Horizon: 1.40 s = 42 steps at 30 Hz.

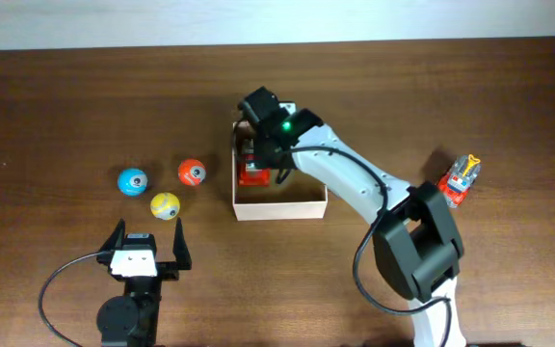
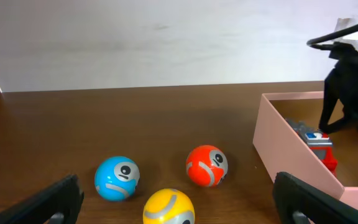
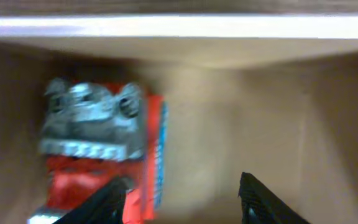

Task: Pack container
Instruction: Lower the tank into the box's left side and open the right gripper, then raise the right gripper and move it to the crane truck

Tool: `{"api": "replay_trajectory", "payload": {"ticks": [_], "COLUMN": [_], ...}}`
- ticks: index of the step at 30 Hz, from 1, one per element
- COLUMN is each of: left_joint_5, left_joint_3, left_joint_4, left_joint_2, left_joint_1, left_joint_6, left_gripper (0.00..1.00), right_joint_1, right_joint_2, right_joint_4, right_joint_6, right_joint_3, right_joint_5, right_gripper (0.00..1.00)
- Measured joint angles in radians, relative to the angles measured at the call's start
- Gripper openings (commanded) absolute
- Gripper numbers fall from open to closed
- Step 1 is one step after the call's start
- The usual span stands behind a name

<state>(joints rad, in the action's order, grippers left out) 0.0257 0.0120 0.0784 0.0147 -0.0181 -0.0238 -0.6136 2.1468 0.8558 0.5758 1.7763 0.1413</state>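
Note:
The container (image 1: 279,209) is a small cream-walled box with a tan inside, at the table's middle. A red and grey toy truck (image 1: 252,172) lies in its left half, and also shows in the left wrist view (image 2: 319,144) and the right wrist view (image 3: 98,149). My right gripper (image 3: 182,199) is open inside the container (image 3: 179,28), its left finger next to the truck and bare box floor between the fingers. In the overhead view it (image 1: 266,145) is over the box's middle. A second red, yellow and grey truck (image 1: 460,180) stands on the table to the right. My left gripper (image 1: 149,241) is open and empty.
Three balls lie left of the container: blue (image 1: 132,180), red-orange (image 1: 192,173) and yellow (image 1: 165,204). They sit just ahead of the left gripper (image 2: 176,183), with the container's pink-white wall (image 2: 291,149) to their right. The table's far edge meets a white wall.

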Motion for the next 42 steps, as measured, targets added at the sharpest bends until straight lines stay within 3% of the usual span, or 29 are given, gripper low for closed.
{"api": "replay_trajectory", "payload": {"ticks": [11,15,18,23,29,38,42], "left_joint_5": [0.000,0.000,0.000,0.000,0.000,0.000,0.000], "left_joint_3": [0.000,0.000,0.000,0.000,0.000,0.000,0.000], "left_joint_4": [0.000,0.000,0.000,0.000,0.000,0.000,0.000], "left_joint_2": [0.000,0.000,0.000,0.000,0.000,0.000,0.000], "left_joint_1": [0.000,0.000,0.000,0.000,0.000,0.000,0.000], "left_joint_6": [0.000,0.000,0.000,0.000,0.000,0.000,0.000], "left_gripper": [0.99,0.99,0.99,0.99,0.99,0.99,0.99], "right_joint_1": [0.036,0.036,0.039,0.077,0.253,0.531,0.651], "right_joint_2": [0.000,0.000,-0.006,-0.024,-0.080,-0.243,-0.395], "right_joint_4": [0.159,0.305,0.424,0.629,0.829,0.837,0.835], "right_joint_6": [-0.104,-0.132,-0.143,-0.156,-0.153,-0.168,-0.168], "right_joint_3": [0.189,0.338,0.473,0.657,0.783,0.778,0.676], "right_joint_5": [0.011,0.025,0.070,0.138,0.180,0.130,0.119], "right_gripper": [0.57,0.64,0.82,0.86,0.86,0.87,0.87]}}
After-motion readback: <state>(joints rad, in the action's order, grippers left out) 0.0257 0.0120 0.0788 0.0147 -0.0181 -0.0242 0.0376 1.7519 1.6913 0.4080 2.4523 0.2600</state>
